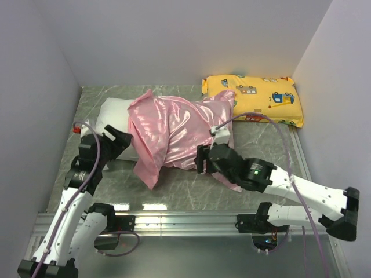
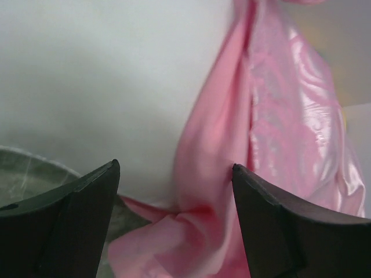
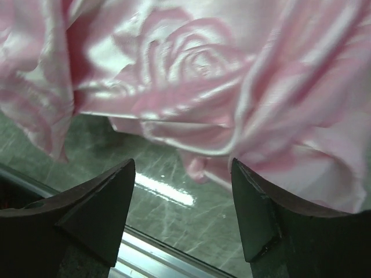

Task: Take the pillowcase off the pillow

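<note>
Roughly mid-strip. Shiny pink satin pillowcase (image 1: 171,130) lies bunched over the middle and right of the plain white stuffed pillow (image 1: 113,113); the pillow's left end is bare, resting on the grey marbled table (image 1: 191,185).

Left gripper (image 2: 175,165): jaws wide, nothing between, facing the bare white end beside the case's edge. Right gripper (image 3: 182,162): jaws wide, empty, at the case's near hem.

Next, likely: left pins the white end, right closes on satin and draws rightward.

Count: one pillowcase, one white pillow, one yellow vehicle-print pillow (image 1: 255,95), two grippers.
</note>
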### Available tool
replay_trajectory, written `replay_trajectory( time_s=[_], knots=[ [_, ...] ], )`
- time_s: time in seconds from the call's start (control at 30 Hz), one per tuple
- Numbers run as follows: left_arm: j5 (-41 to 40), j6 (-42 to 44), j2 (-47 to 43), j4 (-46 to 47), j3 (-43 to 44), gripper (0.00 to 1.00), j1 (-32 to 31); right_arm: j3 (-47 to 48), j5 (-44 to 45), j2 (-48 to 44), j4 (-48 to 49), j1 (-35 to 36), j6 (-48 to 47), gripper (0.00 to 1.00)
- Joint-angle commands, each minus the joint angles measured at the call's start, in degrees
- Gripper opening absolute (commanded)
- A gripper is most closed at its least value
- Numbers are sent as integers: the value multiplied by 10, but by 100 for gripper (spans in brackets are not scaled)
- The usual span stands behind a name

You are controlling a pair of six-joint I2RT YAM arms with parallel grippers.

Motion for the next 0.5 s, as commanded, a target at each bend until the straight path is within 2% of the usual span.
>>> replay_trajectory(
  time_s=[0.0,0.13,0.3,0.47],
  knots=[
    [-52,-43,-28,-2,-52,83,-6,-4,62,48,50,65,28,75],
    [-40,-61,-12,49,-96,84,-6,21,130,167,74,119,21,79],
    [-42,-59,26,90,-112,84,-8,75,182,300,100,137,11,85],
    [-42,-54,31,99,-116,84,-9,118,260,362,112,144,23,88]
  ],
)
